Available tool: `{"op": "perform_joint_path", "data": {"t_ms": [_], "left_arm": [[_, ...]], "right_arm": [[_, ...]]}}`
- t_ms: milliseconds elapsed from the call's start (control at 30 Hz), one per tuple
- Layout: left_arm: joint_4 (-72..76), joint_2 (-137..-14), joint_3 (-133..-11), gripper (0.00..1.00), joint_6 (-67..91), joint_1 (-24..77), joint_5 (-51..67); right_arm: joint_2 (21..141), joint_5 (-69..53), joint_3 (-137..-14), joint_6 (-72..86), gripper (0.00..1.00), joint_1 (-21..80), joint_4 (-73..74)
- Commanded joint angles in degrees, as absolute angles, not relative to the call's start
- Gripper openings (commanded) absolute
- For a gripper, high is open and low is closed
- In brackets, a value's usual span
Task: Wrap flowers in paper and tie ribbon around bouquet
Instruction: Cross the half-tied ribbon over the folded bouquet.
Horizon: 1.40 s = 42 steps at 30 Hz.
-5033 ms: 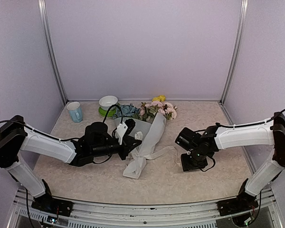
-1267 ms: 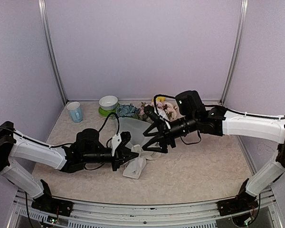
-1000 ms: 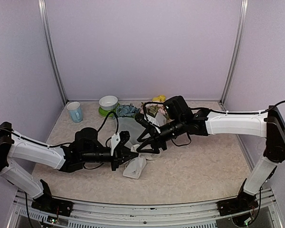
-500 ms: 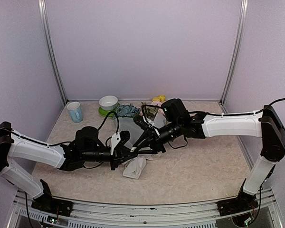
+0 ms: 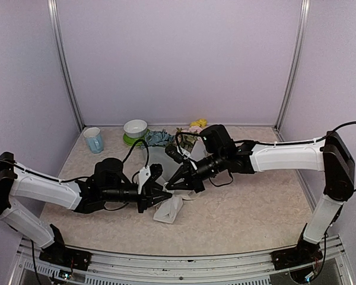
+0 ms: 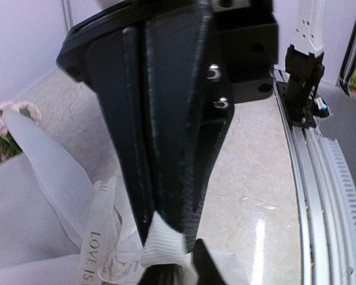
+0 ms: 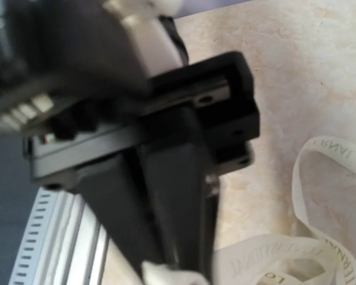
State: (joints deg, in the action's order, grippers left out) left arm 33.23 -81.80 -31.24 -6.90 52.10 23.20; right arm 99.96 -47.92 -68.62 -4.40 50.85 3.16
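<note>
Top, bouquet (image 5: 175, 202): laid across the table (image 5: 255, 208), flowers (image 5: 193, 133) toward the back wall, paper (image 5: 166, 214) tail toward the near edge.
Top, left gripper (image 5: 165, 192): seen tip to tip with the right gripper (image 5: 171, 187) at the bouquet's narrow waist.
Top, cup (image 5: 94, 140) and bowl (image 5: 134, 127): parked back left, well apart from the action.
Left wrist, left gripper (image 6: 166, 228): jaws slightly open, a ribbed white end of ribbon (image 6: 96, 254) at the tips; paper (image 6: 24, 231) is spread at lower left.
Right wrist, right gripper (image 7: 178, 264): jaws clamped tight, a white scrap of ribbon (image 7: 273, 252) caught at the tips; lettered loops are seen lying on the table (image 7: 296, 71) just beside.
</note>
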Motion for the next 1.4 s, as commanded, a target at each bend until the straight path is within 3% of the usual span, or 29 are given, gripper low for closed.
{"op": "perform_joint_path", "data": {"t_ms": [0,67,200,367,500,533,633,667,967,1067,1133,1167,1367], "left_arm": [[30.09,-81.01,-32.91,0.35,-6.15,51.79,22.92],[27.56,-79.65,-33.15,0.60,-5.32,51.59,20.71],[22.31,-73.74,-33.50,0.95,-0.77,48.34,16.14],[18.01,-68.68,-32.07,0.99,7.24,41.47,8.69],[3.05,-76.06,-36.92,0.99,12.86,33.44,-0.50],[0.04,-79.08,-38.28,0.92,13.84,31.94,-1.59],[-0.29,-85.02,-38.25,0.52,17.19,28.77,1.11],[0.38,-86.27,-37.71,0.48,18.10,28.69,0.90],[3.30,-90.53,-34.32,0.56,20.83,30.83,5.39],[1.30,-92.31,-35.00,0.41,20.83,32.07,6.85],[0.80,-92.24,-35.05,0.18,20.83,32.30,9.48],[0.70,-91.60,-34.92,0.02,20.83,32.38,9.87],[0.11,-77.84,-36.14,0.00,19.66,32.33,3.77]], "right_arm": [[97.92,-46.15,-67.88,-2.95,0.00,51.35,0.32],[97.74,-43.82,-67.31,-2.63,0.00,50.96,0.37],[97.87,-41.64,-66.41,-1.08,0.00,50.37,0.49],[98.66,-41.02,-66.73,-0.77,0.00,50.26,0.33],[98.92,-41.20,-66.83,-0.73,0.00,50.27,-0.13],[99.08,-40.95,-66.95,-0.83,0.00,50.25,-0.05],[99.48,-40.81,-67.33,-0.88,0.00,50.26,0.58],[99.42,-41.04,-67.33,-0.77,0.00,50.27,0.56],[97.87,-40.25,-65.15,-0.62,0.00,50.26,-0.15],[98.32,-39.85,-65.56,-0.95,0.00,50.23,0.56],[98.56,-39.44,-65.85,-0.57,0.00,50.20,0.80],[98.61,-39.53,-66.01,-0.20,0.00,50.19,0.70],[99.56,-37.23,-66.45,1.14,0.00,50.11,0.74]]}}
